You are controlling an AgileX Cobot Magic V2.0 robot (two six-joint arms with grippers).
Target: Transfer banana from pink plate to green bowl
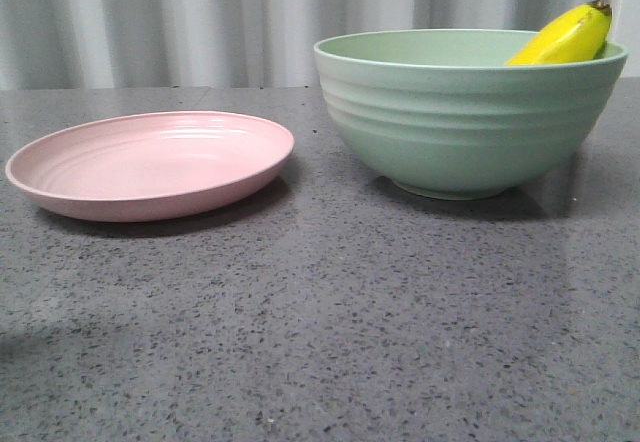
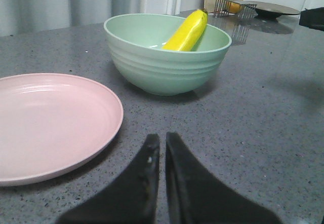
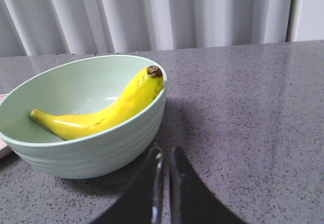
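Observation:
The yellow banana (image 1: 567,36) lies inside the green bowl (image 1: 465,122) on the right, its dark tip leaning on the far right rim. It also shows in the left wrist view (image 2: 186,30) and the right wrist view (image 3: 101,112). The pink plate (image 1: 150,162) sits empty on the left, and it shows in the left wrist view (image 2: 50,122). My left gripper (image 2: 162,139) is shut and empty, low over the table beside the plate. My right gripper (image 3: 165,150) is shut and empty, close to the bowl's outer wall (image 3: 101,150). Neither gripper shows in the front view.
The grey speckled table (image 1: 330,322) holds both dishes. A wire rack with an orange fruit (image 2: 234,5) and a dark round tray (image 2: 276,8) stand at the far end in the left wrist view. A white curtain hangs behind.

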